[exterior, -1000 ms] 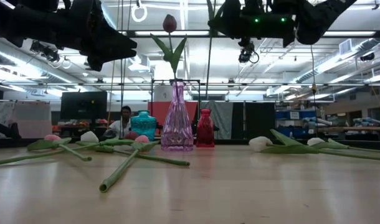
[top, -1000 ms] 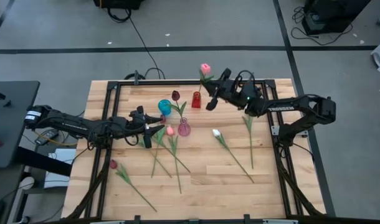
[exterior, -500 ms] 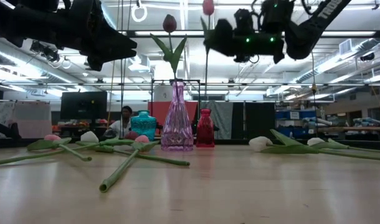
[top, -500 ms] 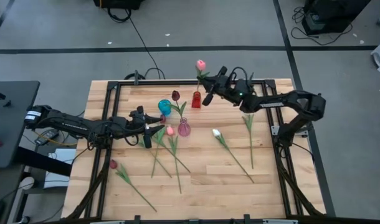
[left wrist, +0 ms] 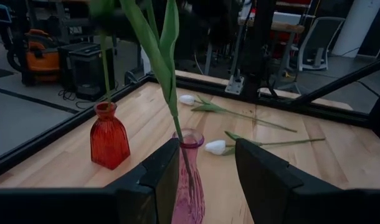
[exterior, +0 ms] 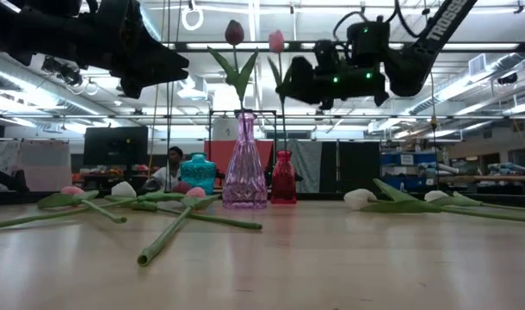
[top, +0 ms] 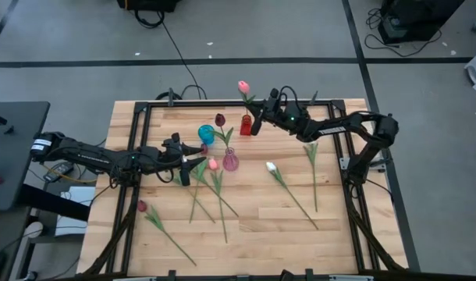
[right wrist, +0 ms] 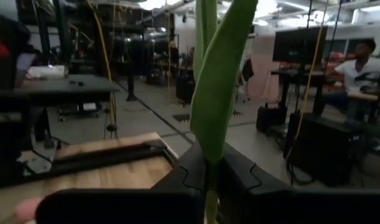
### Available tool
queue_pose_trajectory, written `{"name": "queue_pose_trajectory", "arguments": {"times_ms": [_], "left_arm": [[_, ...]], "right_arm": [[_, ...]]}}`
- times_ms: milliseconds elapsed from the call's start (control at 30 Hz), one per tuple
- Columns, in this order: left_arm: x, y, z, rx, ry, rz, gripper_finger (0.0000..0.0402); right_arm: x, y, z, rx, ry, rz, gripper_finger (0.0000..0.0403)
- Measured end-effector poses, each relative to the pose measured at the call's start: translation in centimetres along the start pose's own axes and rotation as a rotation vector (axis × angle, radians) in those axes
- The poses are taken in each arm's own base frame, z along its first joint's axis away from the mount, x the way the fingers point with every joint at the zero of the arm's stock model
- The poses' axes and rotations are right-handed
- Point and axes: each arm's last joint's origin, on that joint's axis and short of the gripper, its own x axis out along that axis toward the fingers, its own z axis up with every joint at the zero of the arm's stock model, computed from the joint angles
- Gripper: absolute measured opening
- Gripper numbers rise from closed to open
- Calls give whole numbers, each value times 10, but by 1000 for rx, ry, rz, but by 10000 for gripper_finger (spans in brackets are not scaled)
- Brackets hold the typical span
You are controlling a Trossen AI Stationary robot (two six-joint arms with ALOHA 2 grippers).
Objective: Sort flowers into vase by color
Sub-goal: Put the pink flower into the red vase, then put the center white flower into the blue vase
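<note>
Standing pink tulip (top: 243,86) in right tool (top: 256,123)

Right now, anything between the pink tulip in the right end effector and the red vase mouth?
Nothing visible. The right end effector holds the pink tulip upright, its stem running down to the red vase mouth. The purple vase with the dark red tulip stands beside it, not in the path.
</note>
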Motion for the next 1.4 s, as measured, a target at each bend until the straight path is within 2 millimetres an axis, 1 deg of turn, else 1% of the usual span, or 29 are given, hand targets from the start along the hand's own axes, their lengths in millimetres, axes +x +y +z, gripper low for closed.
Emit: {"name": "queue_pose_trajectory", "arguments": {"times_ms": [67,133,233,333,467,633,700,767,867,1000,1067,1167,1267,1400], "left_arm": [[0,0,0,-2,-4,0,163],[0,0,0,-1,-2,0,163],[0,0,0,-3,0,0,163],[0,0,0,-3,2,0,163],[0,0,-1,-2,6,1,163],[0,0,0,-3,3,0,163],[0,0,0,-4,3,0,163],[0,0,0,-14,3,0,163],[0,0,0,-17,4,1,163],[0,0,-1,-15,6,1,163],[0,0,-1,-15,6,1,163],[0,0,-1,-15,6,1,163],[0,0,0,-15,5,1,163],[0,0,0,-15,1,0,163]], "right_arm": [[2,0,-9,5,34,1,51],[2,1,-12,-2,53,8,70],[-1,0,-6,-5,82,11,106],[-7,0,-1,1,164,8,139],[-23,-3,12,-13,304,-17,167],[-49,-5,21,-10,510,-22,183],[-60,-3,22,14,601,-5,185],[-71,1,20,76,708,5,185],[-87,16,9,192,905,12,181],[-108,49,-6,257,1156,20,170],[-118,66,-11,275,1247,19,163],[-129,89,-17,290,1338,32,155],[-135,109,-23,304,1427,59,152],[-134,126,-37,252,1566,45,151]]}}
